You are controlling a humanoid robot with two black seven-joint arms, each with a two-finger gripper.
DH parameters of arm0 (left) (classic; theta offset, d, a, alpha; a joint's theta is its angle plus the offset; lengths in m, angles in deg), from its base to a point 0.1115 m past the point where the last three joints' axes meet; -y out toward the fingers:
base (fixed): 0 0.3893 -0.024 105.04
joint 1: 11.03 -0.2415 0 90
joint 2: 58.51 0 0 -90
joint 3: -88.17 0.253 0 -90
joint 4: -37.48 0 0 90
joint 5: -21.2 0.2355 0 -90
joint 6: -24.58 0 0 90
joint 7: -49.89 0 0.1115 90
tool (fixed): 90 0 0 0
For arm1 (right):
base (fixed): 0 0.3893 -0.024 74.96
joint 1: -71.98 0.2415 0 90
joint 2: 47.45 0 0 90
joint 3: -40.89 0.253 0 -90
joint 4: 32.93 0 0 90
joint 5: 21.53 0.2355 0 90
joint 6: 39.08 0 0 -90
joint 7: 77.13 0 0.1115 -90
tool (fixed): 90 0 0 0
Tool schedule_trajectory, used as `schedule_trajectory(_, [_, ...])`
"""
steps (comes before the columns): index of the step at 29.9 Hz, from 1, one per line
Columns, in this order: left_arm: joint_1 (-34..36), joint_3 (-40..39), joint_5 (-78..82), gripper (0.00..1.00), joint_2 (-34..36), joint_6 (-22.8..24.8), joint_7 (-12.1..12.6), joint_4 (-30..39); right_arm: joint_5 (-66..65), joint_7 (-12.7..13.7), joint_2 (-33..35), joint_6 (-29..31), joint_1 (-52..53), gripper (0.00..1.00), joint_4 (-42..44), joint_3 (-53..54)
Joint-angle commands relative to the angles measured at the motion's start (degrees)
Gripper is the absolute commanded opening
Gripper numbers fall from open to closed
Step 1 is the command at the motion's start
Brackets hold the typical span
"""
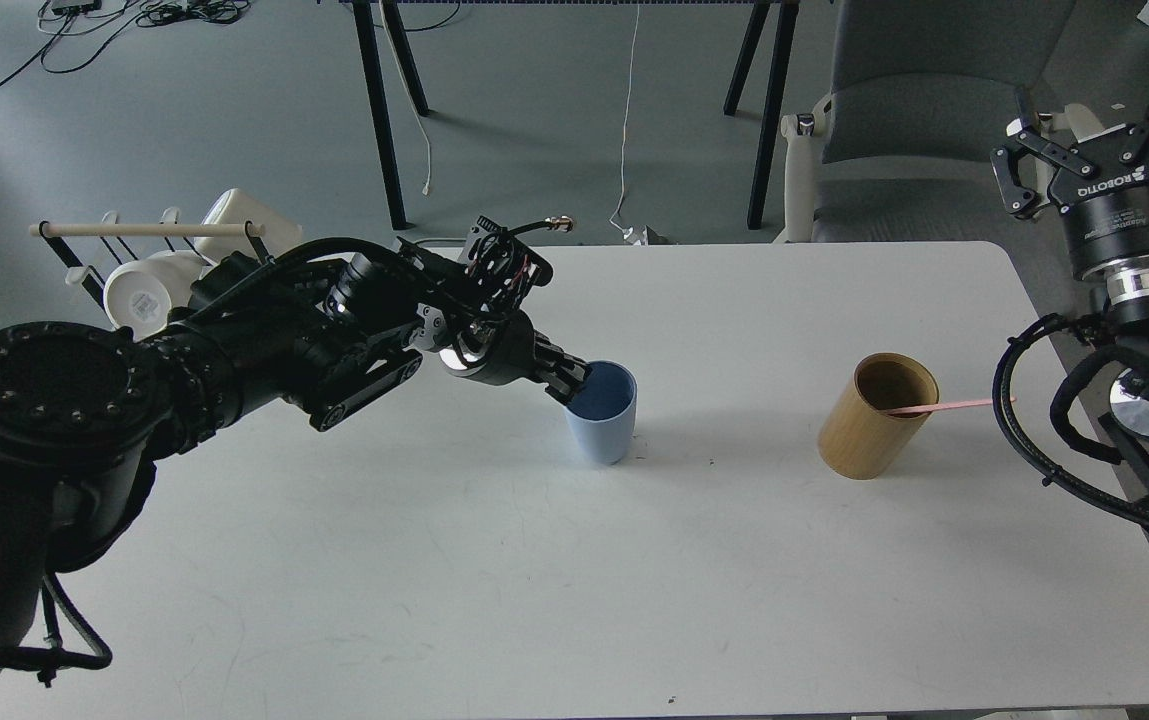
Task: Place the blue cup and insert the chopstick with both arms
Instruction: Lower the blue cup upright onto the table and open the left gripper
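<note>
The blue cup (602, 425) is held tilted at the white table (494, 560), a little left of the middle. My left gripper (570, 381) reaches in from the left and is shut on the cup's near-left rim, one finger inside it. A thin pinkish-red chopstick (949, 406) leans out of a tan bamboo cylinder (869, 425) at the right and points right. My right gripper (1089, 135) is raised off the table's far right corner, open and empty, well away from the chopstick.
A rack with a pale wooden rod (134, 229) and white mugs (139, 285) stands off the table's left edge. A grey chair (919, 95) and black table legs (379, 110) are behind the table.
</note>
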Motion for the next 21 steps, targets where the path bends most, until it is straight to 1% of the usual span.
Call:
schedule_trajectory(1, [0.11,-0.29,-0.31,0.12,0.00,0.25,0.00,0.09,0.00,0.00,0.00,0.00,-0.05,0.95,0.00,-0.03])
schedule_trajectory(3, [0.11,-0.29,-0.40,0.12,0.00,0.34,0.00,0.18,0.00,0.00,0.00,0.00,-0.05,0.95,0.00,-0.03])
schedule_trajectory(7, [0.11,-0.64,-0.48,0.17,0.00,0.34,0.00,0.18,0.00,0.00,0.00,0.00,-0.05,0.95,0.00,0.06])
schedule_trajectory(9, [0.11,-1.08,-0.57,0.21,0.00,0.52,0.00,0.62,0.00,0.00,0.00,0.00,-0.05,0.95,0.00,-0.03])
schedule_trajectory(11, [0.20,-2.57,-0.66,0.28,0.00,0.95,0.00,1.67,0.00,0.00,0.00,0.00,-0.05,0.95,0.00,-0.03])
schedule_trajectory(12, [0.20,-3.80,-0.66,0.30,0.00,1.39,0.00,2.20,0.00,0.00,0.00,0.00,0.03,0.95,0.00,0.06])
schedule_trajectory(17, [0.20,-8.28,-0.66,0.45,0.00,4.91,0.00,3.26,0.00,0.00,0.00,0.00,0.39,0.95,0.00,-0.03])
schedule_trajectory(21, [0.20,-9.00,-0.66,0.53,0.00,5.18,0.00,3.26,-0.08,0.00,-0.09,0.00,0.39,0.95,0.00,-0.03])
